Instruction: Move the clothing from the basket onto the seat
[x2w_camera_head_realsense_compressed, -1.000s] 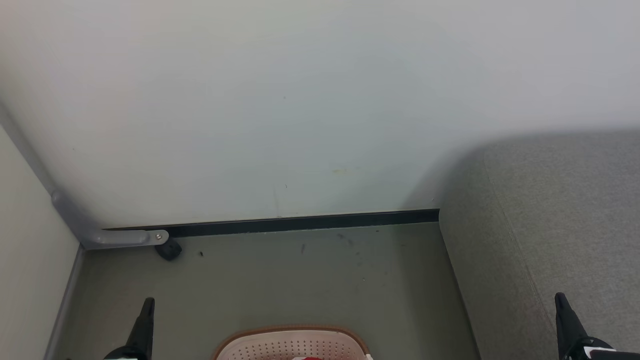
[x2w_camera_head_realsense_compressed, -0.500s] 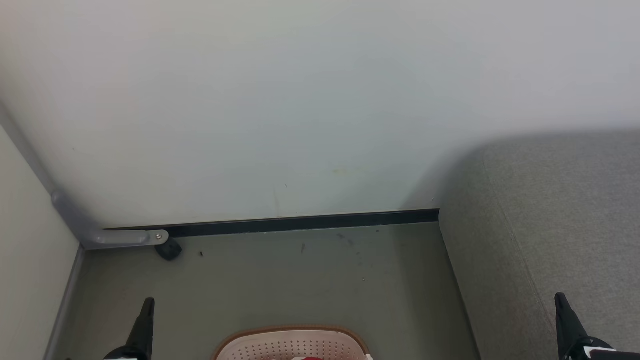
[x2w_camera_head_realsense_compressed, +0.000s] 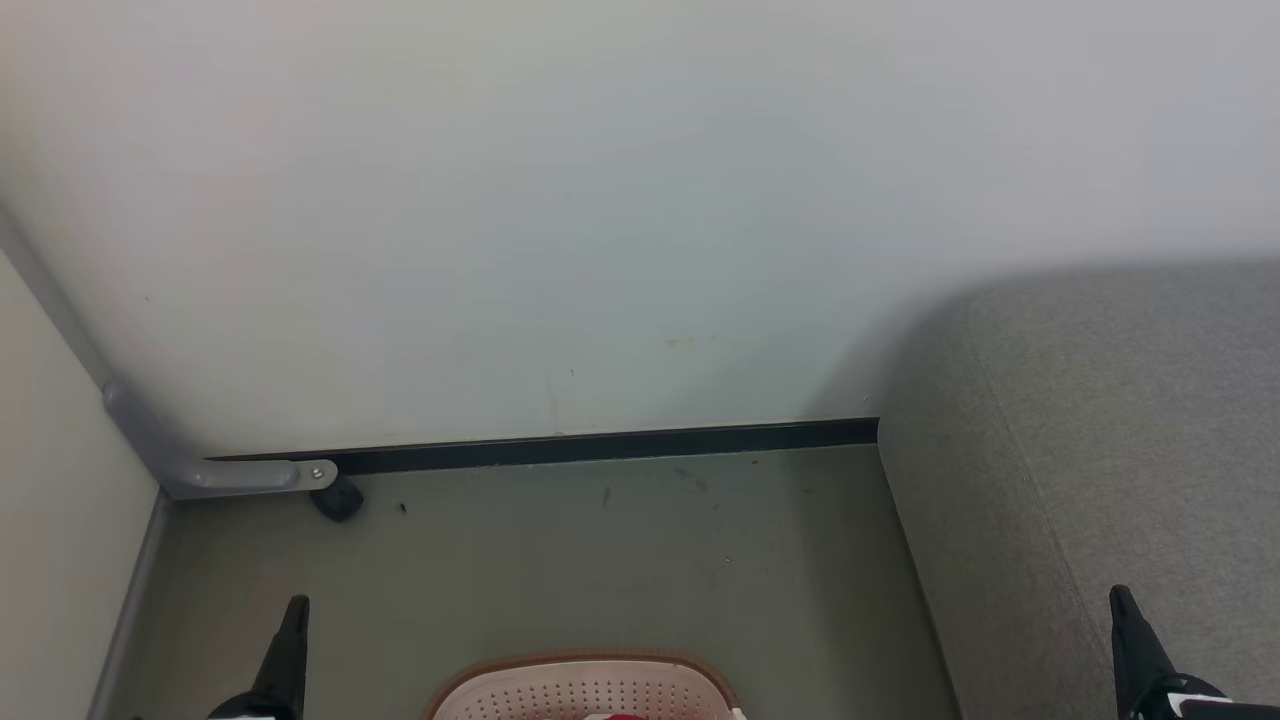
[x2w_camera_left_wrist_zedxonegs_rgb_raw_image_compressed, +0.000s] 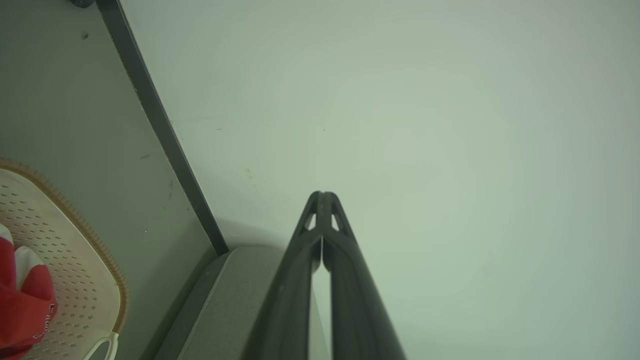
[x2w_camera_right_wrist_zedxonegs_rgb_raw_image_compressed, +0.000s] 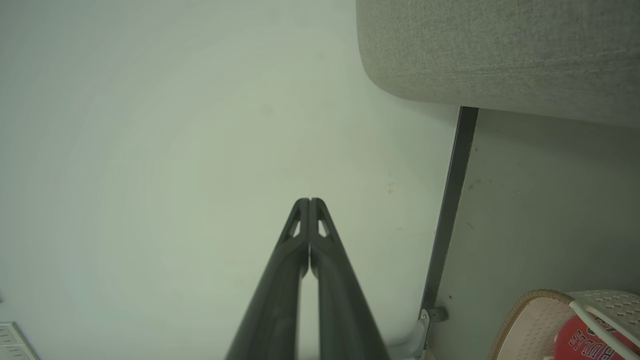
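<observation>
**Nothing Stirring Yet**

Nothing has shifted over the last second. The left gripper (x2w_camera_left_wrist_zedxonegs_rgb_raw_image_compressed: 323, 197) and right gripper (x2w_camera_right_wrist_zedxonegs_rgb_raw_image_compressed: 309, 202) hang idle, jaws pressed together, holding nothing. The red clothing (x2w_camera_left_wrist_zedxonegs_rgb_raw_image_compressed: 22, 300) lies in the basket (x2w_camera_head_realsense_compressed: 580, 690) on the floor (x2w_camera_head_realsense_compressed: 600, 560) beside the grey seat (x2w_camera_head_realsense_compressed: 1130, 420). The job looks unstarted.

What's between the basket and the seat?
Just a strip of bare grey-green floor, nothing lying on it. The head view shows it, basket at bottom centre and seat at right; they don't touch.
</observation>
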